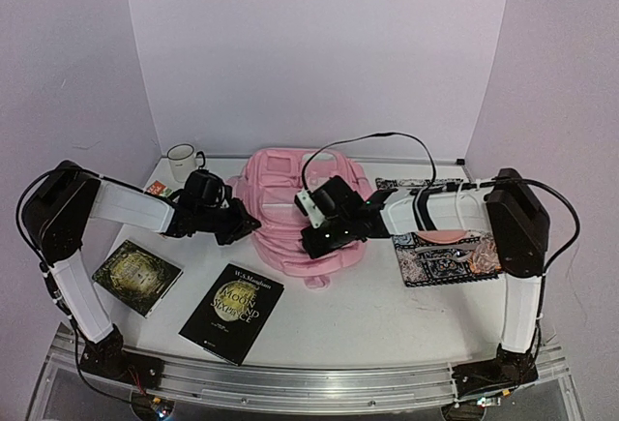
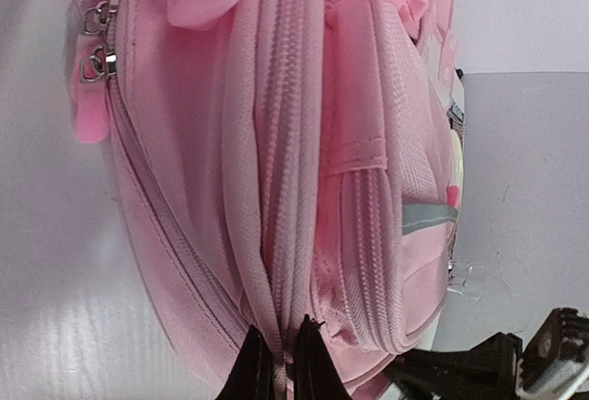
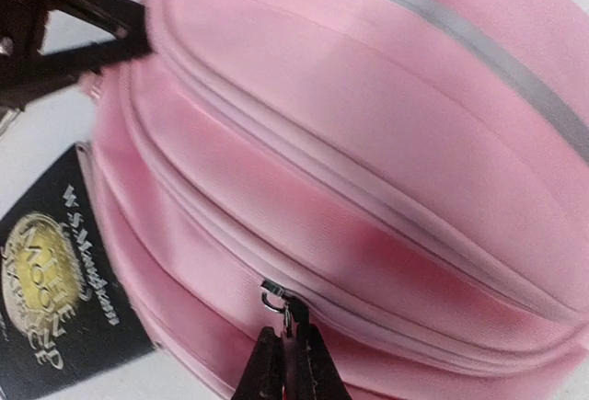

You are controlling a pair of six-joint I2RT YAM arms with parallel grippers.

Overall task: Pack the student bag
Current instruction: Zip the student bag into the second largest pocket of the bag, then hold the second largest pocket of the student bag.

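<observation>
Left gripper [image 2: 281,368] pinches a seam of the student bag [image 1: 280,198]; right gripper [image 3: 290,363] clamps its zipper pull [image 3: 274,297]. At seven o'clock, the book [image 1: 232,313] reads "Moon and Sixpence".

The student bag [image 2: 212,198] runs past the top and bottom of the left wrist view, whose lower edge also cuts off the left end effector [image 2: 283,345]. From above, the right arm [image 1: 435,210] hides part of a patterned placemat [image 1: 450,258] (its print unreadable), and the red-and-green book [image 1: 159,189] beside the mug [image 1: 181,162] is too hidden to read.
</observation>
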